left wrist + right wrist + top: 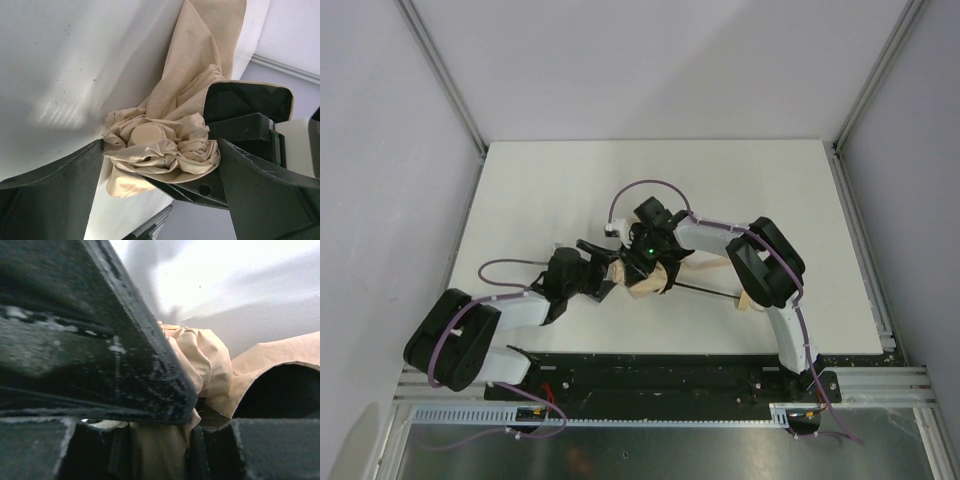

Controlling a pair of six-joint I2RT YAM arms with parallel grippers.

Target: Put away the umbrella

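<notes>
Left fingers point(55, 190) stood wide, straddling the bunched umbrella point(165, 150), holding nothing; right fingers point(115, 355) pinched its canopy point(210, 360). Umbrella lay central on tabletop point(550, 190). I judged it light, fabric soft and slippery; shaft point(705, 291) the firmer hold.

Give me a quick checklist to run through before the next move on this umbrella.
1. Right gripper shut on the umbrella: ok.
2. Left gripper open, a finger on each side of the bunched fabric: ok.
3. Canopy gathered tidily: not ok, it is crumpled and one flap lies loose on the table.
4. Shaft pushed in: not ok, it stretches out toward the right arm.
5. Handle free: ok, it lies loose beside the right arm.
</notes>
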